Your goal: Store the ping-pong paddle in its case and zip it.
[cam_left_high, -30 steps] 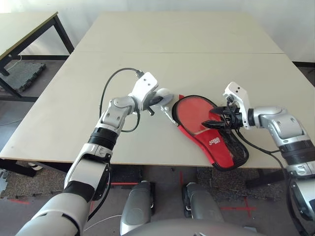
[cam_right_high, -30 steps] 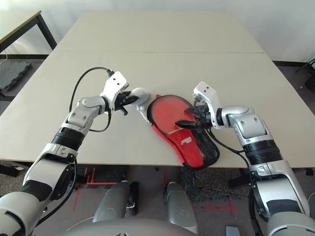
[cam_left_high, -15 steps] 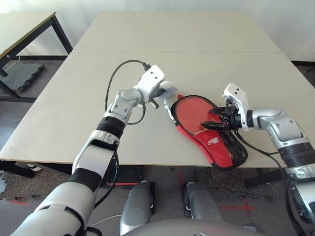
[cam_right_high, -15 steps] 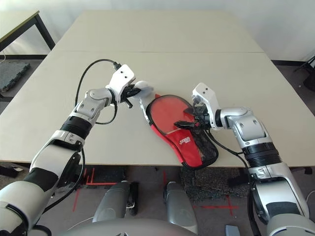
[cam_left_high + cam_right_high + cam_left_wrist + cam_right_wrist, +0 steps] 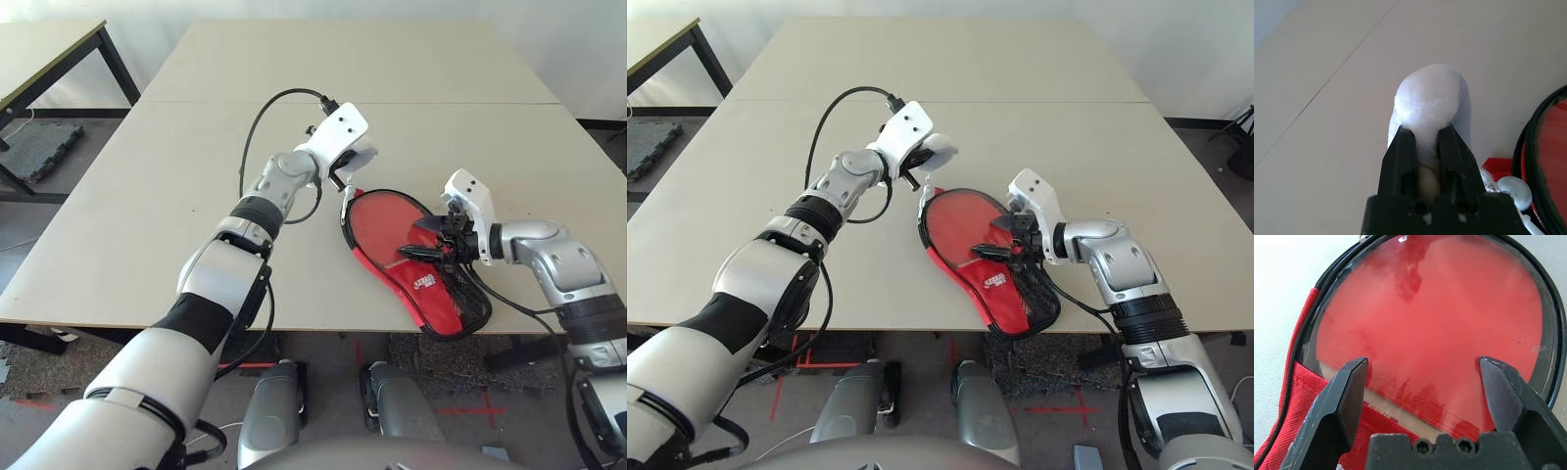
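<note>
Glossy rubber paddle (image 5: 1435, 328); woven cloth case (image 5: 446, 304); soft fuzzy pouch (image 5: 1432, 105).

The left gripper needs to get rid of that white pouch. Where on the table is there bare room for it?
The beige table lies bare beyond the small whitish round pouch in the left gripper, and on that arm's outer side. It is crowded near the front edge, where the red fabric case with the red-faced paddle lies under the open right gripper.

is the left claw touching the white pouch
Touching. In the left wrist view the left claw is shut on the white pouch, its fabric pinched between both fingers.
</note>
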You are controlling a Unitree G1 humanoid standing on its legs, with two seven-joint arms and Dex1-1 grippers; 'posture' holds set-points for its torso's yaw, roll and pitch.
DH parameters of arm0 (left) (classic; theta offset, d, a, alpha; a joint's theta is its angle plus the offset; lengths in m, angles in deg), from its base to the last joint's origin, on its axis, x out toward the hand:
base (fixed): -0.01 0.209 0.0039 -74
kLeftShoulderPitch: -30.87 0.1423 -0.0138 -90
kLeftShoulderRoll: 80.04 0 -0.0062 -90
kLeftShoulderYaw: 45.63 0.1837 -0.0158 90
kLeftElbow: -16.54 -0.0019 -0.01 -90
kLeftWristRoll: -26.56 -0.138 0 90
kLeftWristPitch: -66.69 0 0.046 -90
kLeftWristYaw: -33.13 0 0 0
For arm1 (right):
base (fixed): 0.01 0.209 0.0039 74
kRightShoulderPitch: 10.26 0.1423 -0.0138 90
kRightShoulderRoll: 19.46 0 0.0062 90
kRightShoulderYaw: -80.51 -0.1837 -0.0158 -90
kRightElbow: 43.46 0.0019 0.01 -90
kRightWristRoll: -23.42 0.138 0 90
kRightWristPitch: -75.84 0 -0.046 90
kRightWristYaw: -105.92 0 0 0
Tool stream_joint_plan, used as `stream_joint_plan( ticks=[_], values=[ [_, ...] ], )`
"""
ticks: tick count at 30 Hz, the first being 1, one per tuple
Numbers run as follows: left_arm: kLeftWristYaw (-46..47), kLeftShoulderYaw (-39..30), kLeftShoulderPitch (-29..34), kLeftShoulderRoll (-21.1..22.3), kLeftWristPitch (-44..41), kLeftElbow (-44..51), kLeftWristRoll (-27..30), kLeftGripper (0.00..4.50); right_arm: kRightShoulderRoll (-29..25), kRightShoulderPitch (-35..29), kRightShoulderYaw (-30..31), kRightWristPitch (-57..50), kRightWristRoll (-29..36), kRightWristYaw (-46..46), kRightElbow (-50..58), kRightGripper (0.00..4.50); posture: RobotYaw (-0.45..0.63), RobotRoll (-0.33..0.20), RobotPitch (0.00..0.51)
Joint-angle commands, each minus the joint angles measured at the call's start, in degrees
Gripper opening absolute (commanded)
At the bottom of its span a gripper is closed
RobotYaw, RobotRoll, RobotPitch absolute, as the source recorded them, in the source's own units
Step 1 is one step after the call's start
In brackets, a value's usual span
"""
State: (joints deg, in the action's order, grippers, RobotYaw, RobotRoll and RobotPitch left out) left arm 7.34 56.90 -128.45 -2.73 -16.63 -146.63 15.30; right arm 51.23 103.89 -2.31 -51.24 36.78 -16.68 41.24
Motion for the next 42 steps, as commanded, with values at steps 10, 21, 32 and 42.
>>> stream_joint_plan(
  ticks=[10, 21, 32, 42],
  values=[
    [10.47, 3.98, -4.58, -2.13, 4.18, -3.67, -9.6, 0.33, 0.7, -4.55, 2.52, -5.43, 0.58, -0.75, 0.97, 4.5, -0.06, 0.0, 0.153],
    [17.26, 7.27, -5.26, -3.86, 7.22, -4.64, -15.44, 0.33, 1.15, -5.98, 1.79, -7.21, 1.69, -2.41, 3.47, 4.5, -0.1, 0.0, 0.157],
    [5.35, 8.42, -1.46, -7.39, 10.08, -4.72, -15.8, 0.33, 0.93, -5.51, 1.27, -7.72, 2.66, -3.34, 3.78, 4.5, -0.1, 0.0, 0.148],
    [1.61, 6.45, -0.07, -6.84, 9.51, -4.3, -13.95, 3.68, 1.18, -3.59, 1.91, -6.71, 2.71, -3.17, 1.65, 4.5, -0.07, 0.0, 0.144]
  ],
)
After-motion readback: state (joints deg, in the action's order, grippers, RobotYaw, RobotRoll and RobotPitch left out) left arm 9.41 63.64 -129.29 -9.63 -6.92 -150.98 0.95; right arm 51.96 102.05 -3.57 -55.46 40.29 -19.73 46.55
